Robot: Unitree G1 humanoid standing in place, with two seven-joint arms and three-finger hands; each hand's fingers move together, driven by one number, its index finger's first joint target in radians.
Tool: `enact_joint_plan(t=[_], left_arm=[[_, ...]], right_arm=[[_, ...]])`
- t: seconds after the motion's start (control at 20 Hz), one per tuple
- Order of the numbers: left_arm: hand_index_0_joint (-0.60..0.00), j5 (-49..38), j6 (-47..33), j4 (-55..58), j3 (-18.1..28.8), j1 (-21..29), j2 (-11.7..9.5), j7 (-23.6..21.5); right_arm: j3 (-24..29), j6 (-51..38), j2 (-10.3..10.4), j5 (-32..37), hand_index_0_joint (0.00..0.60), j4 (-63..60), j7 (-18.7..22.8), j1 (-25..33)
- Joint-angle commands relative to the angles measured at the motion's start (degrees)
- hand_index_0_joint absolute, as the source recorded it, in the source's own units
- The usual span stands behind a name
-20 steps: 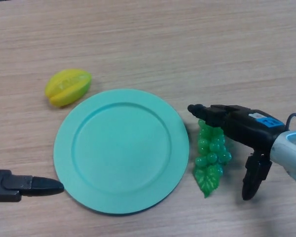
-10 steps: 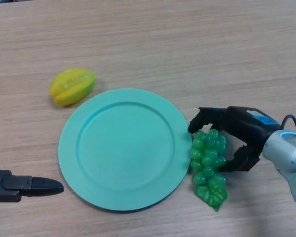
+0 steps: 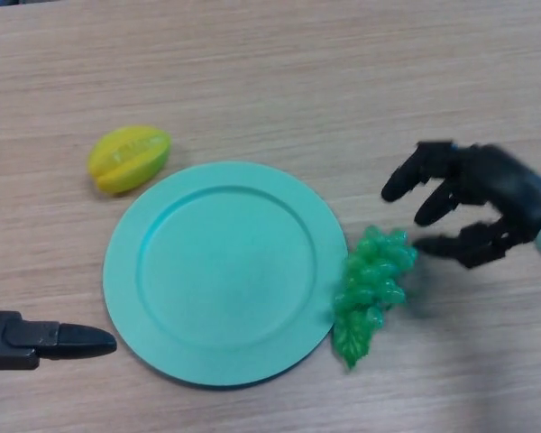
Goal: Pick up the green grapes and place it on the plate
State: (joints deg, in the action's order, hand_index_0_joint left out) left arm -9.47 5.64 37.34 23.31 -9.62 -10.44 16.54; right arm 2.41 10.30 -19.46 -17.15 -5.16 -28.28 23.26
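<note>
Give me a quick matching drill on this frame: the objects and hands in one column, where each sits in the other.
1. bunch of green plastic grapes
2. yellow star fruit
3. black right hand
4. black left hand

A. beyond the round teal plate's upper left rim
B. against the plate's right edge
C. low by the plate's left rim
D. nearly closed, apart from the grapes, on their right

Pairs: 1-B, 2-A, 3-D, 4-C

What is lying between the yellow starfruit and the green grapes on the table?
In the head view, the green plate lies between the yellow starfruit and the green grapes; the grapes touch its right rim.
</note>
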Motion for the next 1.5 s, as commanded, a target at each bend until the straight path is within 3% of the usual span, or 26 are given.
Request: enact_joint_plan(t=[0.05,0.3,0.45,0.55,0.6,0.65,0.7,0.9,1.1,1.3,1.5], left_arm=[[0.0,-0.79,-7.94,3.28,1.08,0.89,-1.6,-1.93],[0.0,-1.55,-7.17,4.23,0.89,0.95,-1.61,-1.66],[0.0,-1.84,-6.65,4.88,1.11,1.19,-1.83,-1.79],[0.0,-2.0,-6.43,4.83,1.11,1.38,-1.93,-1.76],[0.0,-1.99,-6.76,4.13,0.98,1.54,-1.97,-1.69],[0.0,-1.82,-7.49,3.12,0.79,1.61,-1.96,-1.59],[0.0,-0.88,-10.92,-0.75,-0.03,1.63,-1.88,-1.37],[0.0,0.41,-15.46,-6.94,-2.3,2.41,-2.57,-2.48],[0.0,3.3,-14.77,-8.21,-5.21,3.58,-3.57,-4.44],[0.0,4.98,-12.4,-6.47,-7.15,4.45,-3.82,-4.67],[0.0,4.84,-11.08,-4.95,-7.63,4.67,-3.9,-4.18]], right_arm=[[3.76,2.28,-2.36,5.76,0.6,8.01,0.85,3.52],[-0.27,18.1,0.34,7.51,0.6,25.33,0.82,2.86],[-1.78,16.12,0.18,2.9,0.6,30.25,0.99,-0.19],[-1.53,14.53,0.73,1.37,0.4,31.38,1.83,-1.37],[-1.24,13.69,1.38,0.85,0.25,32.77,2.89,-2.6],[-1.04,13.17,1.98,0.55,0.15,34.26,3.97,-3.88],[-0.85,12.84,3.5,0.79,0.009,38.26,7.03,-7.21],[-1.52,11.42,5.12,2.93,0.0,38.77,14.5,-10.14],[-3.02,8.01,6.54,3.03,0.0,35.09,22.66,-12.96],[-6.4,6.46,8.22,3.56,0.0,30.91,25.48,-16.88],[-10.6,4.34,8.55,1.09,0.0,27.75,26.83,-19.89]])
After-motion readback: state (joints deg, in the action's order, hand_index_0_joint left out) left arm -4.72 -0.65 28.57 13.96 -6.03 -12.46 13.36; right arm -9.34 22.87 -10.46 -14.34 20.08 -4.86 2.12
